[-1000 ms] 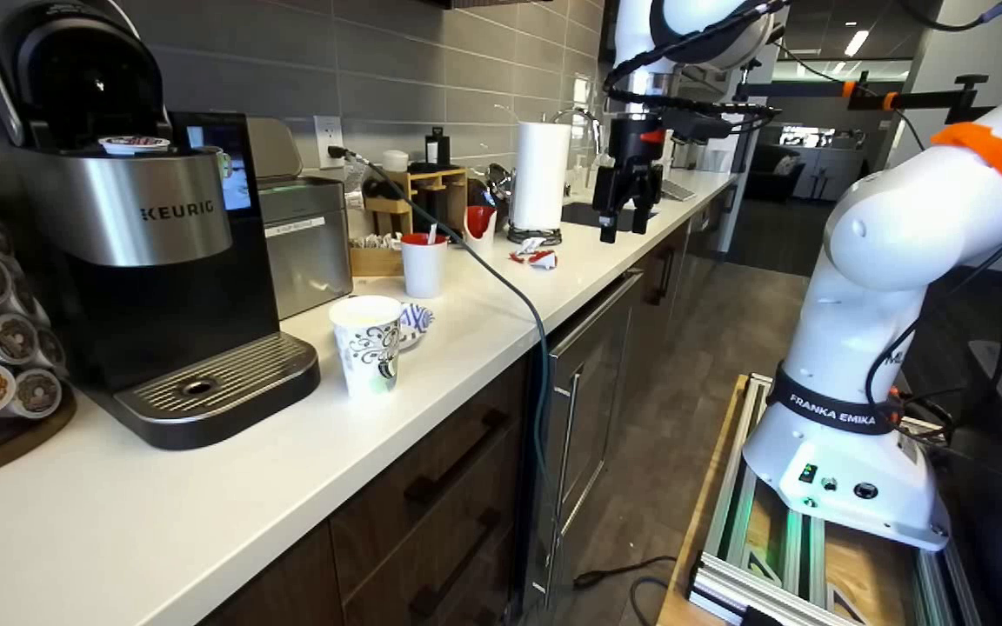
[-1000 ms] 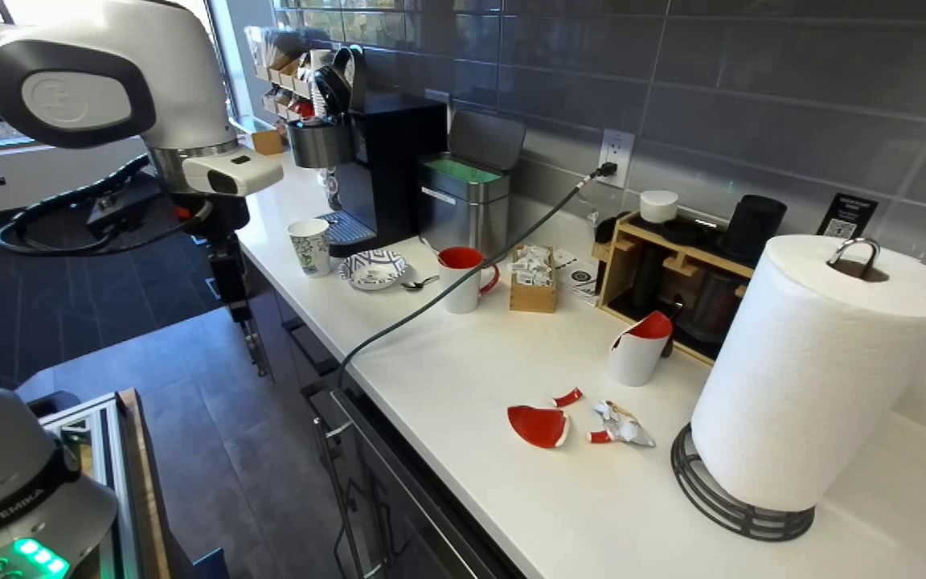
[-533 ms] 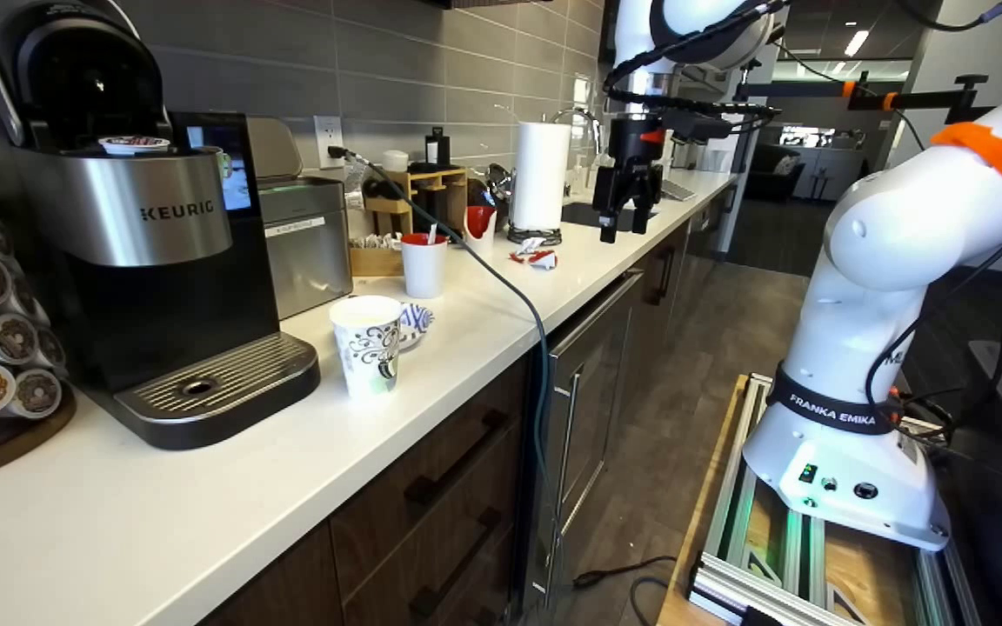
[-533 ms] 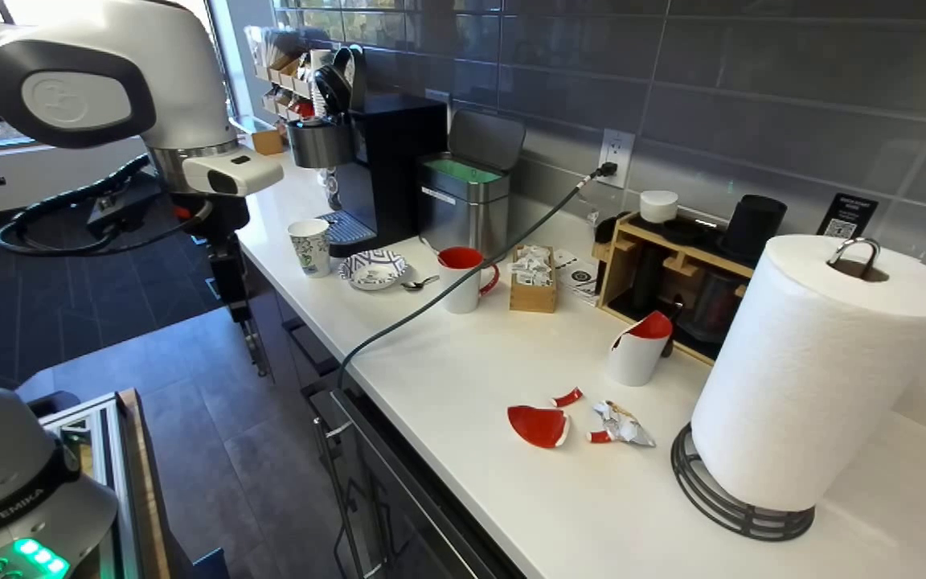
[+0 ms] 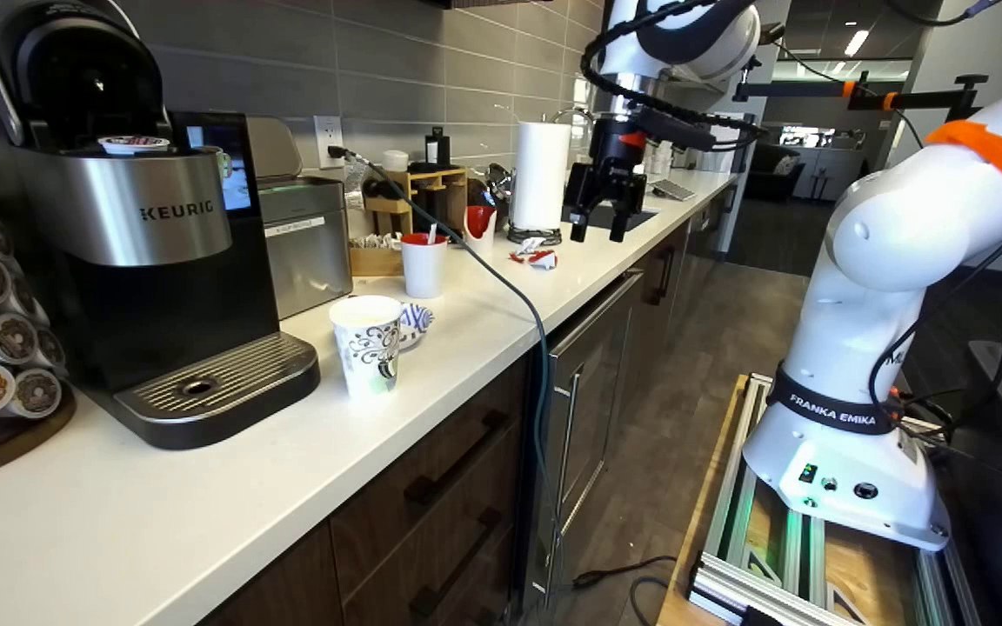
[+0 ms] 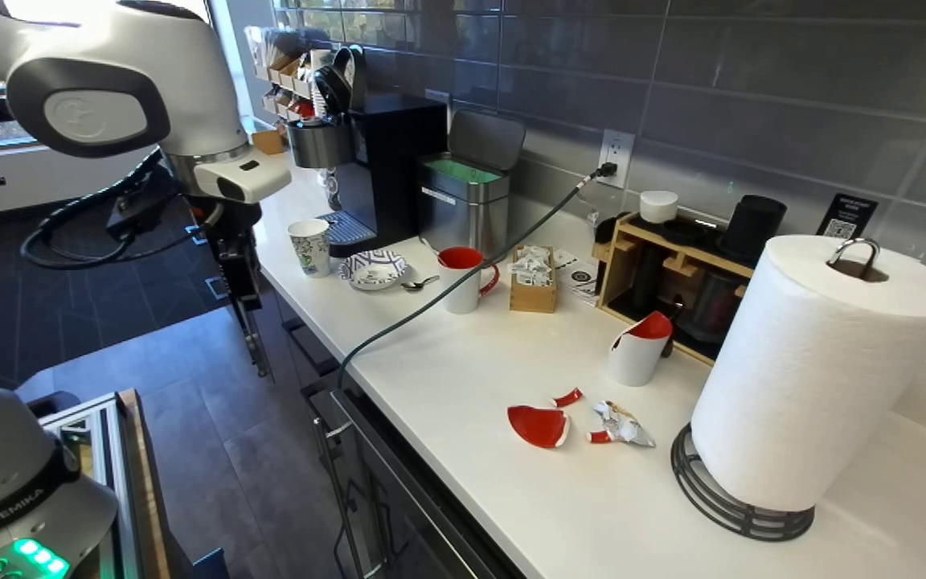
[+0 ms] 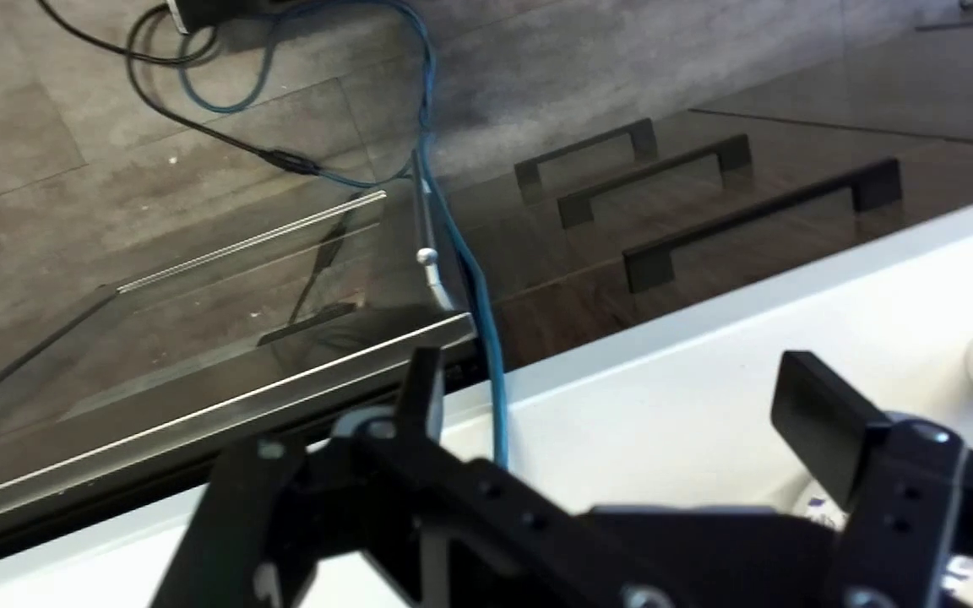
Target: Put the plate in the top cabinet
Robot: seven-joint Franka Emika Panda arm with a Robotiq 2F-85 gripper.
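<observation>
The plate (image 6: 374,269) is small and shallow, white with a blue-grey pattern. It rests on the white counter (image 6: 447,386) beside a paper cup; in an exterior view (image 5: 414,323) the cup partly hides it. Part of its patterned surface (image 7: 822,508) shows low in the wrist view behind the right finger. My gripper (image 5: 598,234) is open and empty, with its fingers wide apart in the wrist view (image 7: 613,380). It points down, apart from the plate; in an exterior view (image 6: 259,366) it stands by the counter's front edge. The top cabinet does not clearly show.
A paper cup (image 6: 309,248), a spoon (image 6: 420,283) and a red-and-white mug (image 6: 463,277) stand near the plate. A cable (image 6: 423,318) crosses the counter. Broken red pieces (image 6: 539,426) and a paper towel roll (image 6: 825,370) lie further along. A coffee maker (image 5: 162,261) is behind the cup.
My arm and gripper have shifted, a little left in an exterior view, and the wrist has turned slightly, so the two fingers show further apart there. The plate and counter items have not moved.
</observation>
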